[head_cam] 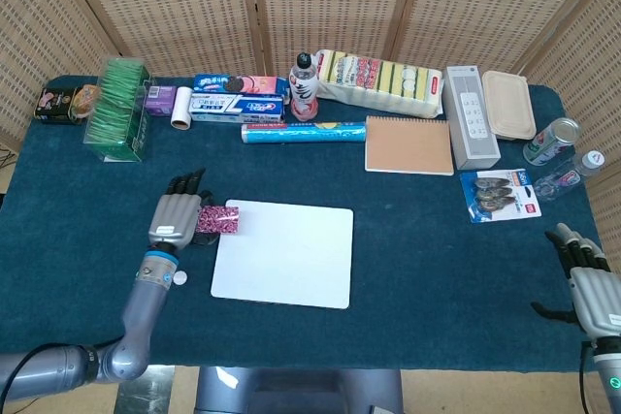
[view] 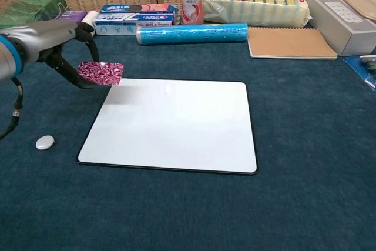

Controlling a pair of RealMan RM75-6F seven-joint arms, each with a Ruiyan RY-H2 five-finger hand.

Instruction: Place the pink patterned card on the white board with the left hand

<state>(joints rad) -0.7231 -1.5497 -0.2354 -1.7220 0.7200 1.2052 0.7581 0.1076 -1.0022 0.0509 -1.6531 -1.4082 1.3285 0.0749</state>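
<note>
A small white disc (view: 44,142) lies on the teal cloth. Beside it the left hand (head_cam: 176,214) pinches the pink patterned card (view: 101,72), lifted just over the white board's (view: 176,126) far-left corner. Far right, the right hand (head_cam: 588,283) hovers, fingers spread, holding nothing.

On or above the table (head_cam: 408,259) are one pink patterned card (head_cam: 219,220), one white board (head_cam: 284,252), one small white disc (head_cam: 179,278), one spiral notebook (head_cam: 408,144), one blue roll (head_cam: 304,131), one drink bottle (head_cam: 305,88), one pack of sponges (head_cam: 380,80), one grey speaker (head_cam: 471,116), one lidded beige box (head_cam: 508,104) and one can (head_cam: 551,141). Two hands show: the left hand (head_cam: 175,215) and the right hand (head_cam: 587,283).
</note>
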